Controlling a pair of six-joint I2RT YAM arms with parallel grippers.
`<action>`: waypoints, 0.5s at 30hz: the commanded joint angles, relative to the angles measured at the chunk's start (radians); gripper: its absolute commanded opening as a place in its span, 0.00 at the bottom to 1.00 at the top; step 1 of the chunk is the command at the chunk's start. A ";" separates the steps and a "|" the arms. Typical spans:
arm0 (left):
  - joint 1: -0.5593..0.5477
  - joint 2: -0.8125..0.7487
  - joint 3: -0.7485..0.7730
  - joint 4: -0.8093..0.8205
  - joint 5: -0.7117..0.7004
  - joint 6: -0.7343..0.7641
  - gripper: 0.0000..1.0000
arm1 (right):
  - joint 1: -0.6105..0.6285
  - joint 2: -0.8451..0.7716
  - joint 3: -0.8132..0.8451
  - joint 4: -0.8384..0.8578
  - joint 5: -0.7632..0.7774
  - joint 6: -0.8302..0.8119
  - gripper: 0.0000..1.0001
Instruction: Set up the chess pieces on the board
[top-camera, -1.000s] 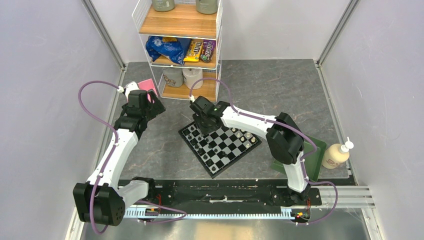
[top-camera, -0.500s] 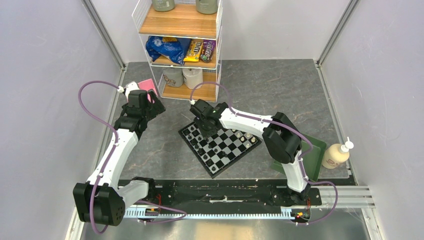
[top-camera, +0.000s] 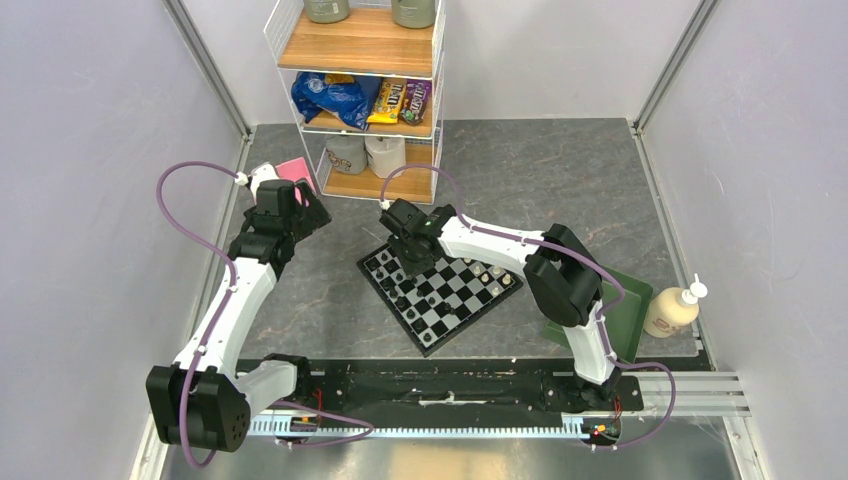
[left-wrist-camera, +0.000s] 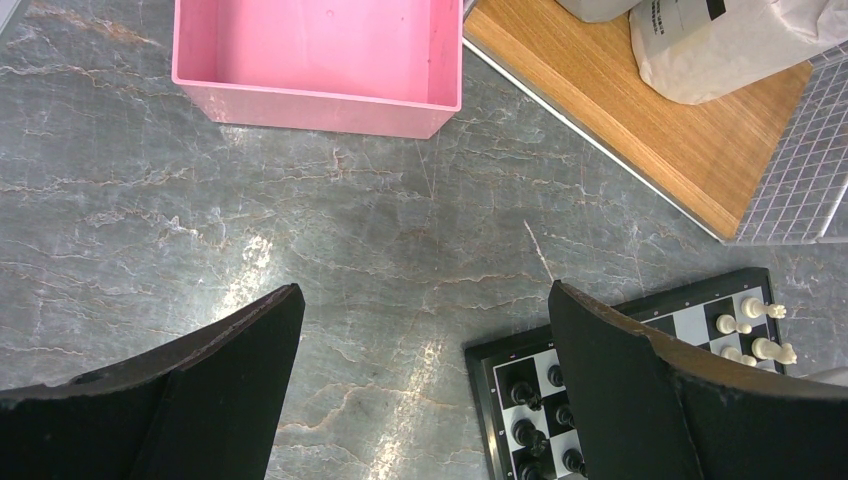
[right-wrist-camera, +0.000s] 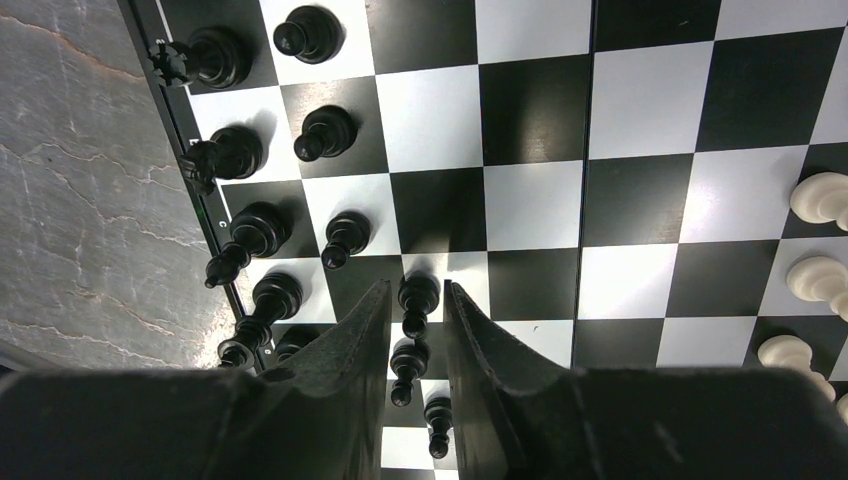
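Observation:
The board (top-camera: 455, 290) lies turned on the table in front of the shelf. Black chess pieces (right-wrist-camera: 235, 150) stand in two rows along its left edge, cream ones (right-wrist-camera: 820, 197) along the right edge. My right gripper (right-wrist-camera: 417, 284) is low over the black side, jaws almost together around a black pawn (right-wrist-camera: 418, 298) that is upright at the board, in line with two more pawns. In the top view this gripper (top-camera: 405, 262) is over the board's left corner. My left gripper (left-wrist-camera: 425, 290) is open and empty over bare table, the board's corner (left-wrist-camera: 500, 360) by its right finger.
A pink box (left-wrist-camera: 315, 50) lies just beyond my left gripper. The wire shelf (top-camera: 365, 100) with snacks and rolls stands behind the board. A green tray (top-camera: 628, 305) and a soap bottle (top-camera: 672, 308) sit at the right.
My right gripper has shifted a little left and down over the board's black side, then held still. The left arm has not moved.

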 joint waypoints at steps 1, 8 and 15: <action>0.005 -0.008 0.004 0.033 0.007 0.015 1.00 | 0.002 -0.012 -0.005 -0.001 -0.010 0.007 0.34; 0.005 -0.013 0.001 0.033 0.007 0.016 1.00 | 0.002 -0.016 -0.017 -0.006 -0.017 0.011 0.31; 0.005 -0.012 -0.002 0.034 0.006 0.014 1.00 | 0.002 -0.015 -0.021 0.002 -0.021 0.009 0.24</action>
